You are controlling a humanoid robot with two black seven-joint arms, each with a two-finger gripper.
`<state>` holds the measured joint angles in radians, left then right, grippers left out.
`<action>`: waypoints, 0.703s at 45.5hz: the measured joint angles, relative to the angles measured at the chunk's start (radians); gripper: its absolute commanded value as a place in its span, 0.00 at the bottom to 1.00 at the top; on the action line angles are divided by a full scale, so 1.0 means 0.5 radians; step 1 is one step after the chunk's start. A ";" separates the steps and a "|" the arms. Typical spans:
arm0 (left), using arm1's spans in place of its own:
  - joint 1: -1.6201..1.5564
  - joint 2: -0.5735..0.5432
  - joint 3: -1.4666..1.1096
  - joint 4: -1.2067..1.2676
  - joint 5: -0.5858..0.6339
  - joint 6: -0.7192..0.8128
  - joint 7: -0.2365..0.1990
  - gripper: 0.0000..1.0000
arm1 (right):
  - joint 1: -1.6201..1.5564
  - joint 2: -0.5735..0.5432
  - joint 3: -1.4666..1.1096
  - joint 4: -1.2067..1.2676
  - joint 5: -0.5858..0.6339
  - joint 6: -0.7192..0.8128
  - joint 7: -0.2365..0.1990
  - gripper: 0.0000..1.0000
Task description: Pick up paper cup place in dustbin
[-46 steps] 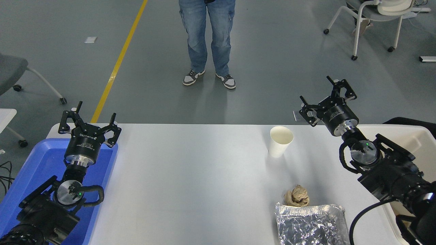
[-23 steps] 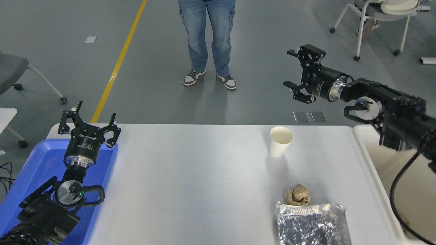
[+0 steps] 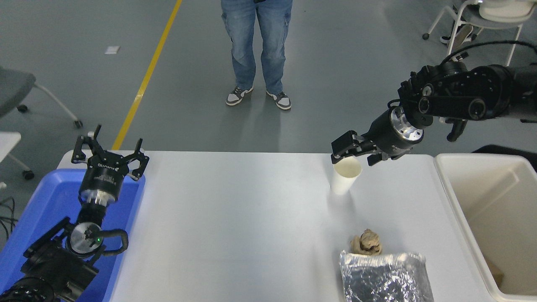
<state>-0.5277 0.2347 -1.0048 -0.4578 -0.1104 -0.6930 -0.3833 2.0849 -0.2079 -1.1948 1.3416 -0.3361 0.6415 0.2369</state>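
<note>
One gripper is at work: the right gripper (image 3: 345, 154) reaches in from the right edge toward the paper cup (image 3: 345, 175), fingers spread; no finger is inside the mouth, but whether one is already touching cannot be told from this angle. Not clamped, cup not lifted. Cup stands upright on the table (image 3: 235, 218), toward the far edge, right of centre, well apart from the dustbin (image 3: 455, 193) at the table's right end. Judged step: bringing the gripper to the cup. Next move calls for settling the fingers over the cup wall, closing gently enough not to crush thin paper, lifting straight up, then carrying right over the bin rim and letting go. Risk: a nudge at the rim could tip the light cup. Nearer the camera lie a crumpled brown paper ball (image 3: 366, 243) touching a foil tray (image 3: 384, 277); neither is in the path. Left gripper (image 3: 110, 156) is parked at lower left over a blue tray (image 3: 42, 209), fingers spread, empty. Beyond the table: grey floor, a yellow line (image 3: 147, 75), a person's legs (image 3: 256, 50) standing at the far side, and chairs at the edges.
</note>
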 measured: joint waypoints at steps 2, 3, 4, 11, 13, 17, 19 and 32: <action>0.000 0.000 0.000 0.000 0.000 -0.001 0.000 1.00 | 0.102 0.024 -0.056 0.077 0.001 0.048 0.031 1.00; 0.000 0.000 0.000 0.000 0.000 -0.001 0.000 1.00 | 0.160 0.039 -0.086 0.122 0.011 0.077 0.049 1.00; 0.000 0.000 0.000 0.000 0.000 -0.001 0.000 1.00 | 0.204 0.051 -0.110 0.155 0.024 0.098 0.061 1.00; 0.001 -0.001 0.000 0.000 0.000 -0.001 0.000 1.00 | 0.490 0.141 -0.211 0.311 0.207 0.196 0.121 1.00; 0.001 -0.002 0.000 0.000 0.000 -0.001 0.000 1.00 | 0.559 0.161 -0.225 0.340 0.267 0.216 0.132 1.00; 0.002 -0.002 0.000 0.000 0.000 -0.001 0.000 1.00 | 0.661 0.186 -0.240 0.376 0.370 0.240 0.146 1.00; 0.002 -0.002 0.000 0.000 0.000 -0.001 0.000 1.00 | 0.705 0.196 -0.246 0.390 0.430 0.250 0.149 1.00; 0.003 -0.003 0.000 0.001 -0.003 0.000 -0.003 1.00 | 0.859 0.222 -0.261 0.431 0.617 0.278 0.158 1.00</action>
<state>-0.5263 0.2333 -1.0048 -0.4573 -0.1120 -0.6930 -0.3849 2.5142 -0.0968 -1.3255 1.5572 -0.0277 0.7805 0.3157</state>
